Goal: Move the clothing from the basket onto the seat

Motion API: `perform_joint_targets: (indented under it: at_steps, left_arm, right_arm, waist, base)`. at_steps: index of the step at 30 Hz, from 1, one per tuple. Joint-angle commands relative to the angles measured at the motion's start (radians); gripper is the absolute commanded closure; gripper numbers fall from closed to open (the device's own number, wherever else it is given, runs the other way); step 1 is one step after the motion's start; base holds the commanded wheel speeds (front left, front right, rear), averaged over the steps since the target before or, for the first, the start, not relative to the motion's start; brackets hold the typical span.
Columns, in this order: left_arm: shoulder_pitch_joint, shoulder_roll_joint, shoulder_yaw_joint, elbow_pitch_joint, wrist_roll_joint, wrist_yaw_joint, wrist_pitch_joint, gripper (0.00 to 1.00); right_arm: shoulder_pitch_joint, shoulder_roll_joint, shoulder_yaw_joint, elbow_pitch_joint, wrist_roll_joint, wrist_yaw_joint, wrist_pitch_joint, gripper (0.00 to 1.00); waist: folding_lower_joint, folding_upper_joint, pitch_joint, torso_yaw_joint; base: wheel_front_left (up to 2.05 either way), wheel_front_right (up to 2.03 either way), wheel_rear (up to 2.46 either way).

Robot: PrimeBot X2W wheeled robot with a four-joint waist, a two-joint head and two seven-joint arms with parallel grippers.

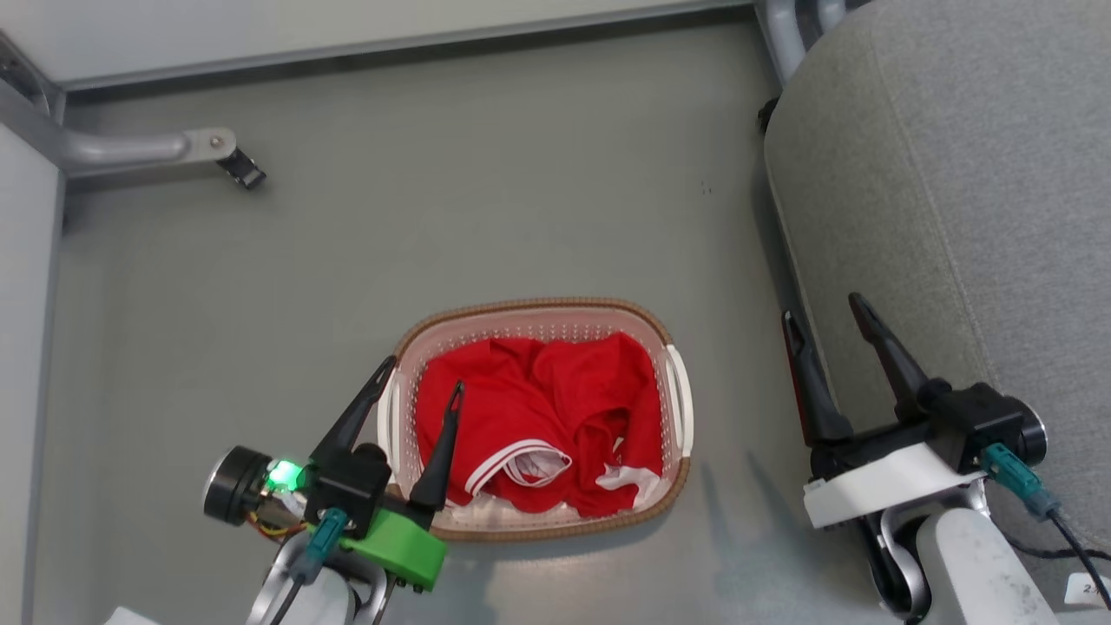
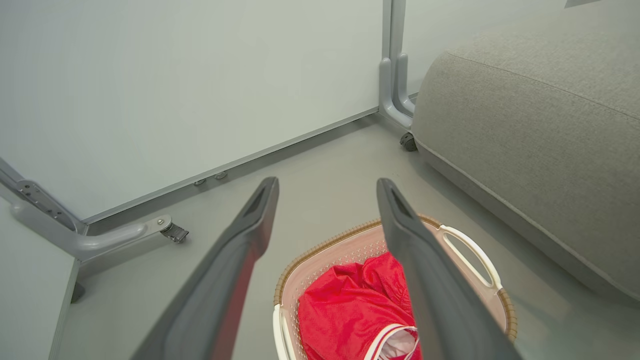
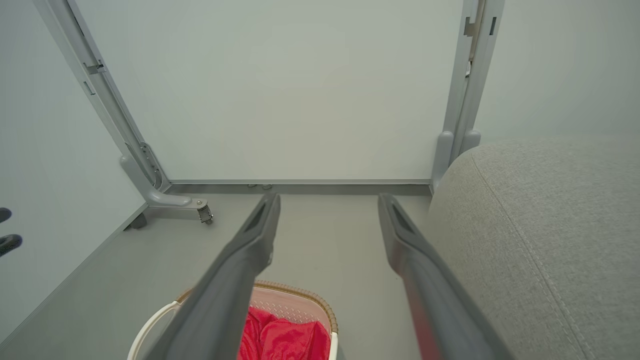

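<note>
With the clothing [image 1: 538,417] bunched in the basket [image 1: 538,305] at 6 o'clock, the seat [image 1: 955,217] at 3 o'clock, and the left gripper [image 1: 423,373] and right gripper [image 1: 822,308] both holding their jaws spread and empty, a shallow pinch could snag the basket's wall or drop a garment.

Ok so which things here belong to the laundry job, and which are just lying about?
Part of the job:
red clothing
cream basket holding it
grey seat
left gripper and right gripper, both open

Just lying about:
partition foot with its caster
wall panels
floor
</note>
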Motion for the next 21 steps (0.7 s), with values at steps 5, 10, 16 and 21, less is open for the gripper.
perform_joint_targets:
  at_steps: [5,10,16,21]
  left_arm:
    - [-0.185,0.075,-0.159,0.095,0.043,-0.007,-0.001,0.0]
    - [-0.352,0.13,-0.293,0.2,0.008,-0.007,-0.001,0.0]
    - [-0.538,0.193,-0.516,0.343,-0.012,-0.007,-0.001,0.0]
    - [-0.674,0.206,-0.679,0.458,-0.025,-0.007,-0.001,0.0]
  right_arm:
    - [-0.093,-0.004,-0.025,-0.021,0.009,0.0,-0.005,0.0]
    - [-0.158,-0.003,-0.009,-0.036,0.048,0.0,-0.005,0.0]
    - [-0.214,-0.003,0.013,-0.062,0.088,0.0,-0.005,0.0]
    - [-0.243,-0.004,0.018,-0.086,0.11,0.0,-0.005,0.0]
  waist:
    - [-0.0001,0.0,0.294,-0.023]
    - [-0.0001,0.0,0.418,-0.056]
    - [-0.0001,0.0,0.536,-0.094]
    - [-0.0001,0.0,0.616,-0.114]
  base:
    - [0.0,0.0,0.0]
    - [0.0,0.0,0.0]
    - [0.0,0.0,0.0]
    - [0.0,0.0,0.0]
